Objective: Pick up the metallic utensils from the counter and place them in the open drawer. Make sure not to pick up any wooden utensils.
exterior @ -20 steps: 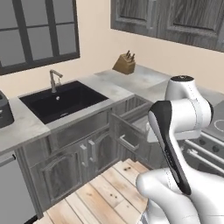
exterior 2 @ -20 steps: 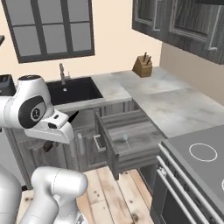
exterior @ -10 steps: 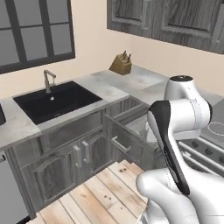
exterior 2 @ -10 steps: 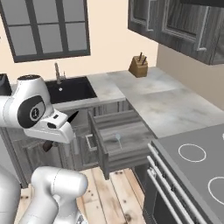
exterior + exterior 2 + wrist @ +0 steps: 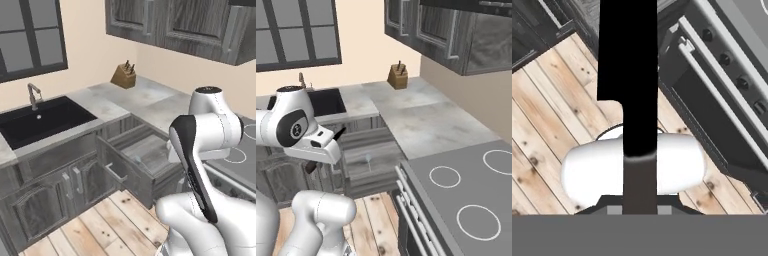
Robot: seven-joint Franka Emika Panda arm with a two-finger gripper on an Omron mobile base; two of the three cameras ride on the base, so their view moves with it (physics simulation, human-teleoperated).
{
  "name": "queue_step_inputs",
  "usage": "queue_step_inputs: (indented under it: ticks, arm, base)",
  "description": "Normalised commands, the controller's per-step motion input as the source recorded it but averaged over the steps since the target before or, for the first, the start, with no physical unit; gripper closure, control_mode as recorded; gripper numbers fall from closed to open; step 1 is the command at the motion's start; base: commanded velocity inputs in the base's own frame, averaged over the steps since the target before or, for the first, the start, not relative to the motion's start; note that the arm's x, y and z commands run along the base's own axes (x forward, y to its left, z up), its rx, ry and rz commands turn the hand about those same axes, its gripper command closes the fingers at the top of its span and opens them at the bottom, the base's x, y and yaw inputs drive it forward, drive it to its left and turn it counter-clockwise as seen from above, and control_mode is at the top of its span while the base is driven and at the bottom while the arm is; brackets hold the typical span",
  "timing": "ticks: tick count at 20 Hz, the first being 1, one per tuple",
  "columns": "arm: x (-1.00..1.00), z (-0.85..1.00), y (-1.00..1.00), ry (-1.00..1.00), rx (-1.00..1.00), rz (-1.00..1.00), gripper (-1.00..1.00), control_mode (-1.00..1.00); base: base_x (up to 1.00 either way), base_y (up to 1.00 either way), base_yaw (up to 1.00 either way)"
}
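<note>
A slim all-dark knife runs straight up the hand view, and my gripper is shut on its handle. In the right base view the gripper hangs in front of the open drawer, the knife's dark tip poking up to the right. The drawer stands pulled out of the dark grey cabinets, with a small thin silver-grey spoon lying on its pale floor. The light grey marbled counter runs above it; I see no utensils on it.
A wooden knife block stands at the counter's back. The black sink with its tap is to the left. A cooktop and the oven front lie to the right. Wooden floorboards are below the hand.
Both base views have shifted: the base has moved, bringing the drawer nearer and the cooktop further into view. The arm keeps its pose with the knife in its grip.
</note>
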Motion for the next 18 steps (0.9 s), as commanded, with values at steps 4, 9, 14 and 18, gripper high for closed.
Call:
queue_step_inputs:
  ticks: [4, 9, 14, 18]
  arm:
    - [0.0, 0.0, 0.0, 0.0, 0.0, 0.0, 1.0, 1.0]
    - [0.0, 0.0, 0.0, 0.0, 0.0, 0.0, 1.0, 1.0]
    - [0.0, 0.0, 0.0, 0.0, 0.0, 0.0, 1.0, 1.0]
    - [0.0, 0.0, 0.0, 0.0, 0.0, 0.0, 1.0, 1.0]
  base:
    - [0.21, -0.23, 0.0]
    - [0.28, 0.0, 0.0]
    - [0.59, 0.0, 0.03]
    - [0.6, 0.0, 0.05]
